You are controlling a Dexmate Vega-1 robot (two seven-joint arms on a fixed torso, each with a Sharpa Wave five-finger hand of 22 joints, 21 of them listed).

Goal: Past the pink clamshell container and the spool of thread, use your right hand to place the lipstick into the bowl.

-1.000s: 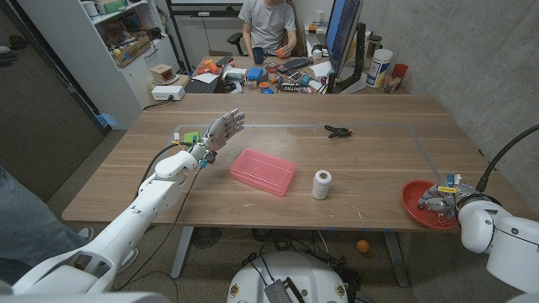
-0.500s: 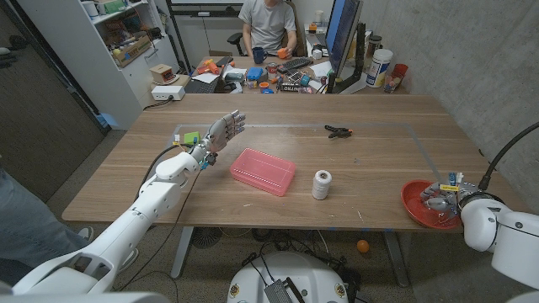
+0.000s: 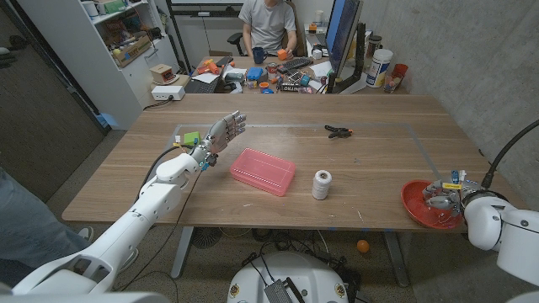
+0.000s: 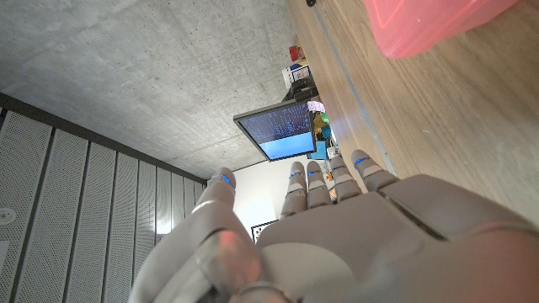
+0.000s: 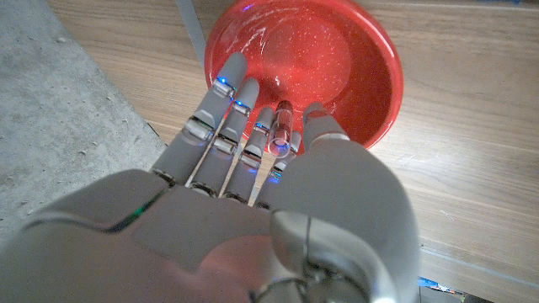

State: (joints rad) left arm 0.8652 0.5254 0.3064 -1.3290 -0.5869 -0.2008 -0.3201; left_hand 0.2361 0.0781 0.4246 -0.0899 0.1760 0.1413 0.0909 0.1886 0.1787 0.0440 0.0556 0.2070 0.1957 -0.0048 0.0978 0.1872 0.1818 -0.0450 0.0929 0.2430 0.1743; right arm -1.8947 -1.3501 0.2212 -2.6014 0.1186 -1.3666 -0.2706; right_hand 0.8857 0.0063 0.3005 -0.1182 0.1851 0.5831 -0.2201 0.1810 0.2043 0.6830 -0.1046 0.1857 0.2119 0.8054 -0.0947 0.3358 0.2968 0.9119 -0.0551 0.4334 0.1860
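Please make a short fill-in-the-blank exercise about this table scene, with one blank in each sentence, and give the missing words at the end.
1. The right hand holds the lipstick over the ____ bowl.
2. The spool of thread stands between the bowl and the ____ clamshell container.
3. The left hand, with fingers spread, holds ____.

Missing words: red; pink; nothing
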